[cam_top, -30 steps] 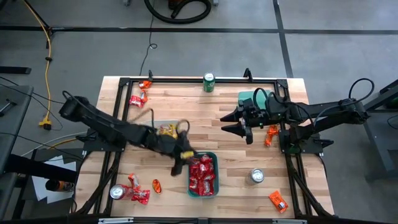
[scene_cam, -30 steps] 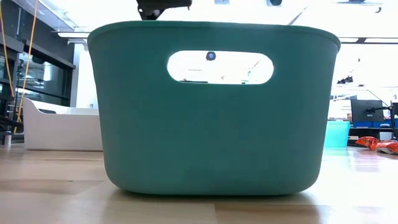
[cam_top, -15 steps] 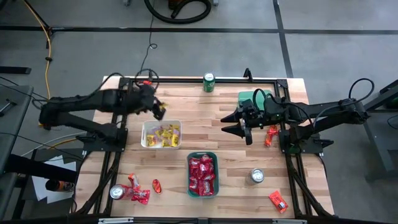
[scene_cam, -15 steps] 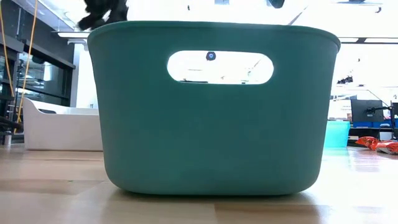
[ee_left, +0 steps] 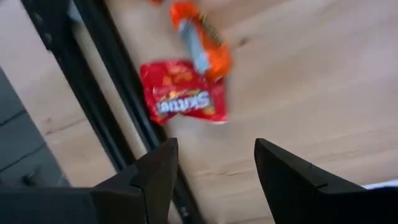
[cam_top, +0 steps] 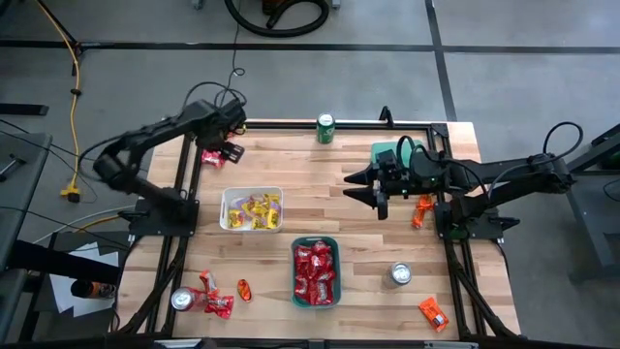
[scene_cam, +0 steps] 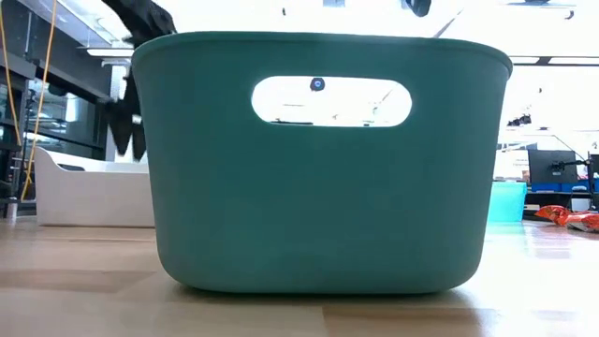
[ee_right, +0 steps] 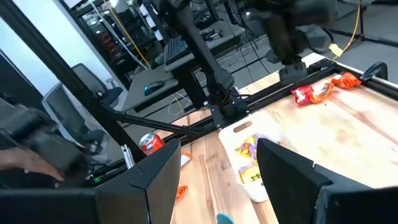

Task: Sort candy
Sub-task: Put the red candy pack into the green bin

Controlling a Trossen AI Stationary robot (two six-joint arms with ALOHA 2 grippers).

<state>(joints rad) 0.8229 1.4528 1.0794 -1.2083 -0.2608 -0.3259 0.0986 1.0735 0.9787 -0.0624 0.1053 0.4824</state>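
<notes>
I work in a lab or workshop: grey concrete floor [cam_top: 523,58], a yellow cable [cam_top: 74,87] trailing across it, my wooden table [cam_top: 320,194] on a black frame, desks with monitors [scene_cam: 552,168] beyond.

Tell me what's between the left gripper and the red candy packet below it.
Nothing: the left wrist view shows only bare wood between the open left gripper and the red candy packet.

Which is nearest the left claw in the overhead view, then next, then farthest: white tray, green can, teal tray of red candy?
1. White tray, just below the left claw.
2. Green can, far table edge.
3. Teal tray, centre front.
</notes>
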